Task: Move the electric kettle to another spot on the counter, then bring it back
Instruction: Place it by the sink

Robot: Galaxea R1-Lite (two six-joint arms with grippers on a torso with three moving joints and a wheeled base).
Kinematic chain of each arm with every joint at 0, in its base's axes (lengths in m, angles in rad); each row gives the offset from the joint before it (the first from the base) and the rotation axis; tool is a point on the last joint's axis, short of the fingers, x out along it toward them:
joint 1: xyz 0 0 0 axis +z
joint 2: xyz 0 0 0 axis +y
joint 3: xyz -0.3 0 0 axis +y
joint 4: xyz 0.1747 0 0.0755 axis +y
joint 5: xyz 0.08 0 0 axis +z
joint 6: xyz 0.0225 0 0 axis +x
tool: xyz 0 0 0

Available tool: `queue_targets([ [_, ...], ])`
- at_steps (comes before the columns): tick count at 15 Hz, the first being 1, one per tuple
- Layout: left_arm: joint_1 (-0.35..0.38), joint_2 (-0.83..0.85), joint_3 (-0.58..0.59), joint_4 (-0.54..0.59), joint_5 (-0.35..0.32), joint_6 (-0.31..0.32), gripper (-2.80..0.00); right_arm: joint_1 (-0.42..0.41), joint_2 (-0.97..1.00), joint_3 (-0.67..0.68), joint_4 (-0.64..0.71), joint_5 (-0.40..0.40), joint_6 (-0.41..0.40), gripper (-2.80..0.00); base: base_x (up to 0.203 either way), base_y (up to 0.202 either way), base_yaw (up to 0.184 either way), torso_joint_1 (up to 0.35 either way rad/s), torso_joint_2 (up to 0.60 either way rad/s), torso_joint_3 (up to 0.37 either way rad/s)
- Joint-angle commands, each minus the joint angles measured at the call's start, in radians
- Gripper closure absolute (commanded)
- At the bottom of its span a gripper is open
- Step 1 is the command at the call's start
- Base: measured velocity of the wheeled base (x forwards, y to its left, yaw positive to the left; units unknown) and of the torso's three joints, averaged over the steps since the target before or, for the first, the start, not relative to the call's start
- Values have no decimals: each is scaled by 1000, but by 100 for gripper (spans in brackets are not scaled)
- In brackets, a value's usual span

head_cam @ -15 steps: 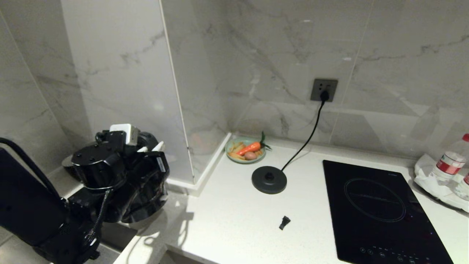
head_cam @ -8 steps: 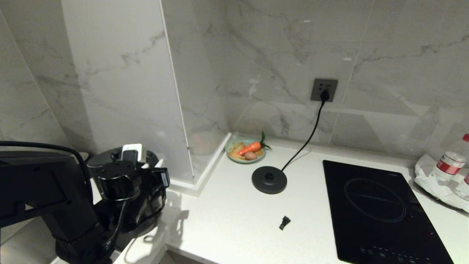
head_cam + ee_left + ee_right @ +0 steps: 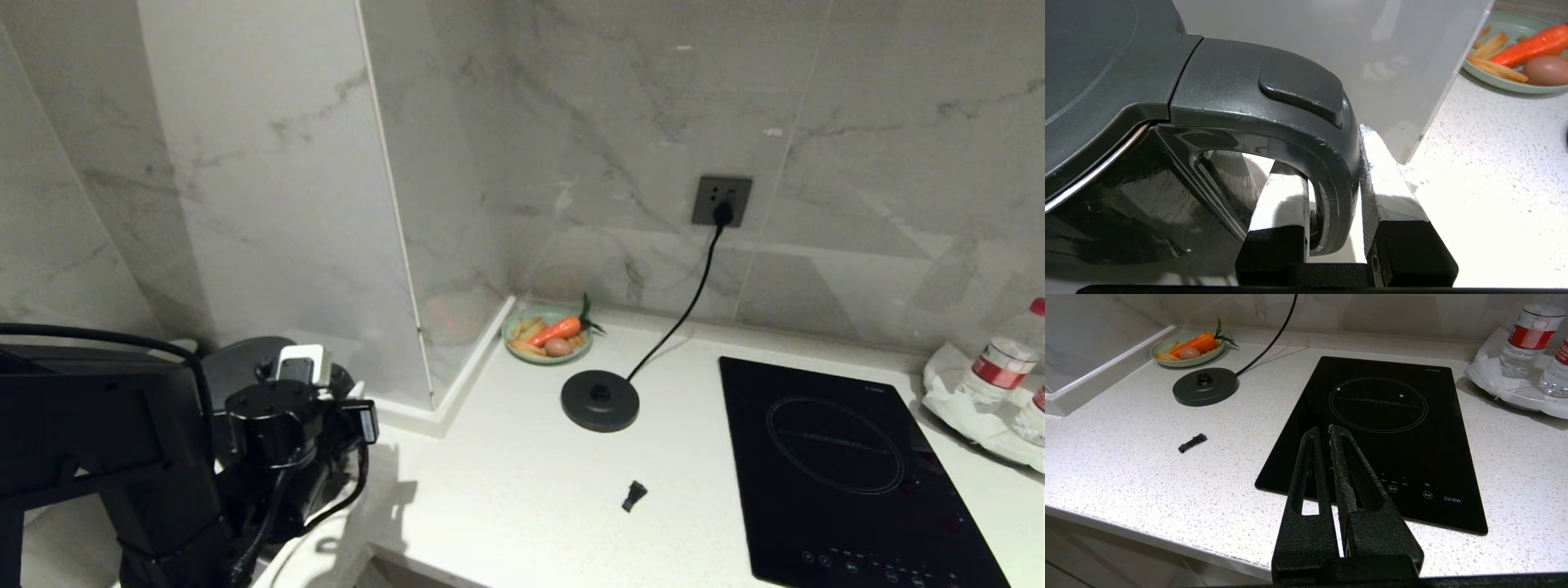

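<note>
The electric kettle (image 3: 1106, 122) stands at the left end of the counter (image 3: 506, 457), on the stretch beyond the jutting marble wall panel (image 3: 277, 180), well apart from its round base (image 3: 600, 399), which sits bare with its cord running up to the wall socket (image 3: 722, 200). The left gripper (image 3: 1331, 179) has its white-padded fingers (image 3: 1384, 192) pinched on the upright bar of the kettle's handle (image 3: 1298, 102), one finger inside the loop, the other outside. From the head view the arm hides most of the kettle and only a slice of its grey lid shows behind the wrist. The right gripper (image 3: 1323, 433) hangs over the near edge of the cooktop (image 3: 849, 465), its fingers pressed together on nothing. What worries me is the grip: it holds only the thin handle bar, so I would judge the kettle could swing or twist about that pinch when lifted. The panel's corner is just beside the handle, so a careless swing toward the base could knock the kettle against it. A small black scrap (image 3: 633, 495) also lies on the counter in front of the base, toward the counter's near edge. Against a second ago, the arm has sunk and drawn in; the kettle looked raised and tilted then, and now seems set down.
</note>
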Motion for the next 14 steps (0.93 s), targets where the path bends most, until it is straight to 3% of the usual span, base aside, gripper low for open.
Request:
queue_targets([
  [1,-24,9,-17,-7,1,1,0,0,0,0,0,2,0,0,0,0,0,0,0,0],
  [5,-70,53,-86,-7,14,7,0,0,0,0,0,0,0,0,0,0,0,0,0,0],
  [13,-115,64,-71,-7,19,21,0,0,0,0,0,1,0,0,0,0,0,0,0,0],
  [14,-124,64,-68,-7,24,21,-165,0,0,0,0,1,0,0,0,0,0,0,0,0],
])
